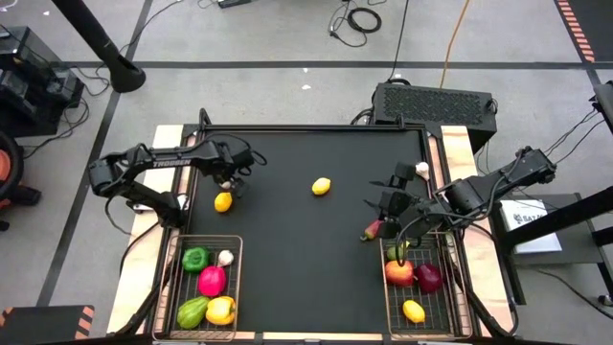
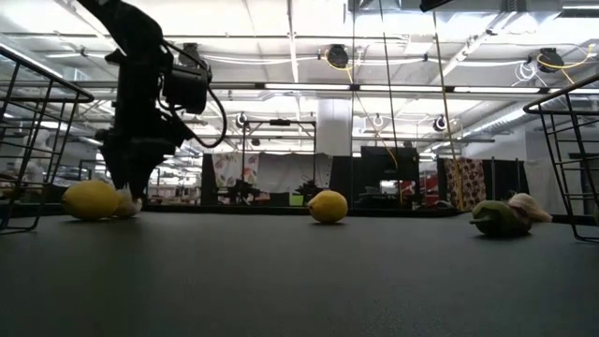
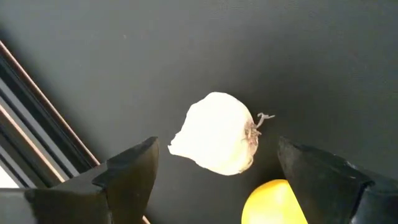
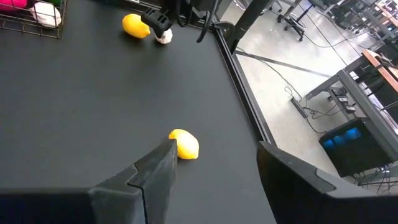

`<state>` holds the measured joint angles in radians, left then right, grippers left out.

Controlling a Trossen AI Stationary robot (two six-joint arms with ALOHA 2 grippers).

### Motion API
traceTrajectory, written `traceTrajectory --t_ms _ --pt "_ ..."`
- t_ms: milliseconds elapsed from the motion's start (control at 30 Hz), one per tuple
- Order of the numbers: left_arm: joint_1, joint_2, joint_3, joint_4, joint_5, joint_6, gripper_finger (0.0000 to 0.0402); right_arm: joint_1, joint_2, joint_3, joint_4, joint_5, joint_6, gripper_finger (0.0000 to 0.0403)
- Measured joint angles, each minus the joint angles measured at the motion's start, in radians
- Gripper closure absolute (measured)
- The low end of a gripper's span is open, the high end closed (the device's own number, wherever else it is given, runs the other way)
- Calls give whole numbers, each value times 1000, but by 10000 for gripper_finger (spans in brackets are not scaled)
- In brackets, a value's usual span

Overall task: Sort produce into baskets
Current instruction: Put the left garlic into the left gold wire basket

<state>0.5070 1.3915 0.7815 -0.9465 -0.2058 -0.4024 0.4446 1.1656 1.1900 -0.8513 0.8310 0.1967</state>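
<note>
A: Status, front of table first?

B: Took the centre lemon (image 1: 321,186) as datum. Front-left of it: left basket (image 1: 182,287), loaded with two green peppers (image 1: 195,258), a pink-red pepper (image 1: 212,281), a yellow pepper (image 1: 220,310) and a garlic bulb (image 1: 225,257). Front-right of it: right basket (image 1: 385,307), loaded with a red apple (image 1: 398,272), a dark red piece (image 1: 429,278), a small lemon (image 1: 413,310) and something green (image 1: 397,251) at the end nearer the datum.

A: Loose pieces?

B: Found a chili (image 1: 372,230) on the mat, right of the datum and slightly forward, just outside the right basket. Second lemon (image 1: 223,201) well left of the datum, also slightly forward. Loose garlic (image 3: 217,142) just beside that second lemon, on its far side. Spotted one more white garlic (image 1: 422,171) far right of the datum, by the table edge.

A: Grippers?

B: Left gripper (image 1: 230,182) sat low, left of the datum, directly over the loose garlic. Fingers (image 3: 127,177) spread wide, one each side of the bulb, with a clear gap both sides. Nothing clamped.

A: Right one?

B: Right gripper (image 4: 214,168) hung right of the datum, between chili and edge garlic, aimed toward the datum. Jaws apart, nothing between them.
</note>
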Motion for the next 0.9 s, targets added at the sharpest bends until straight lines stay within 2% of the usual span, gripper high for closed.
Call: traceTrajectory --t_ms 367,900 --pt "32 0 0 23 22 67 68 0 0 0 0 0 -3 190" --pt "36 7 0 23 41 68 68 0 0 0 -6 1 -3 190"
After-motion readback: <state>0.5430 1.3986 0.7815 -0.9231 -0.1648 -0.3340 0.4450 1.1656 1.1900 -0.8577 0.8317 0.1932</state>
